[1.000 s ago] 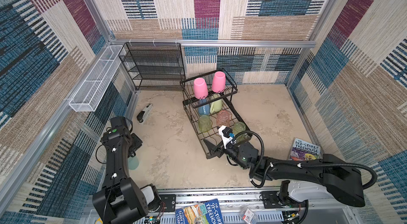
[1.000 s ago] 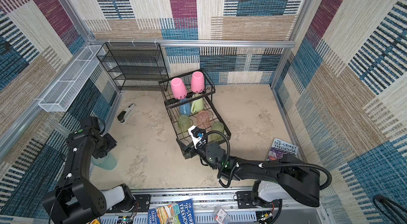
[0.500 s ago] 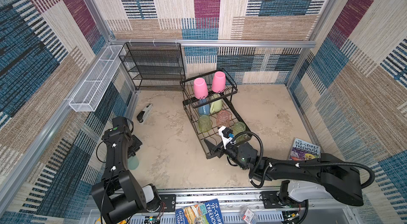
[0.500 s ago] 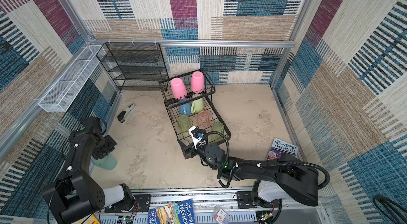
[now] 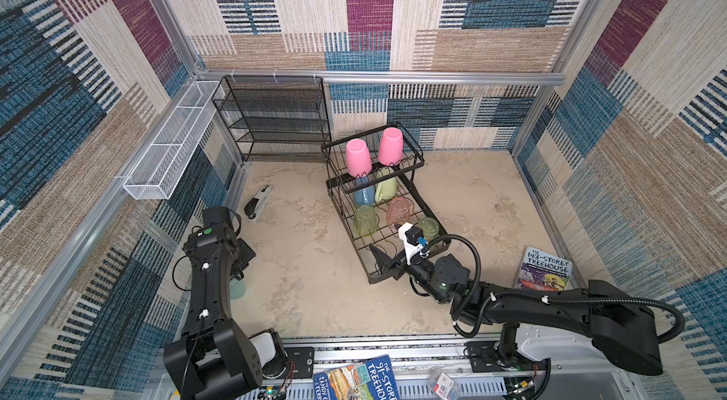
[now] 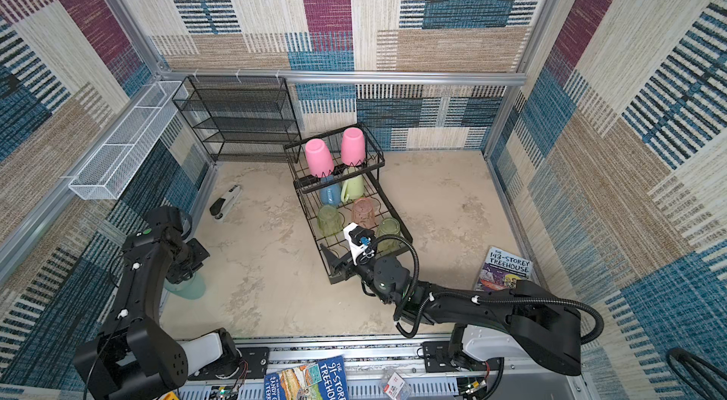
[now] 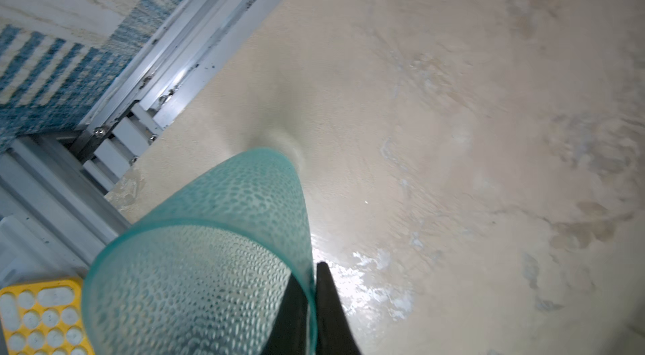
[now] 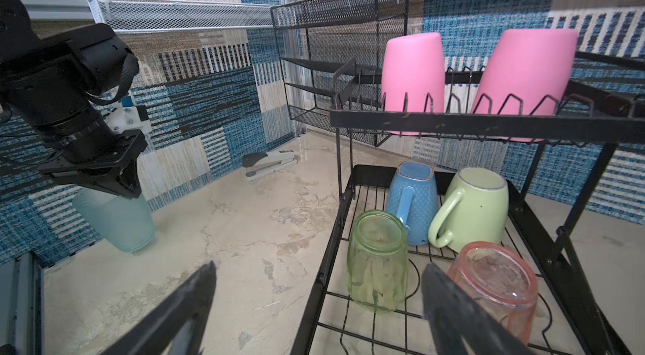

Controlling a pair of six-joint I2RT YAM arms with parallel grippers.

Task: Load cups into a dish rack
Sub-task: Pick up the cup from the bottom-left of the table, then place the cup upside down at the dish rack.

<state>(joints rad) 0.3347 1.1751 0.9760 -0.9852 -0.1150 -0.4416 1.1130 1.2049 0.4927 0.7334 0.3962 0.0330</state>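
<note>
1. Left wrist view: the left claw (image 7: 309, 267) is clamped narrow on the wall of the translucent teal dimpled plastic tumbler (image 7: 209, 231) (one finger inside, one outside).
2. In both top views that tumbler is at lower left, well apart from the central black wire two-tier dish rack (image 5: 419, 160).
3. The right claw (image 8: 317, 276) gapes wide and holds nothing, at the rack's near end.

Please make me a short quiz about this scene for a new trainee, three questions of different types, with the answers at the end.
1. True or false: the left gripper is shut on the rim of the teal tumbler.
2. How many pink tumblers stand upside down in the upper basket of the dish rack? A) one B) two C) four
3. Fill in: the right gripper is ____ and holds nothing.
Key: 1 true; 2 B; 3 open.
</note>
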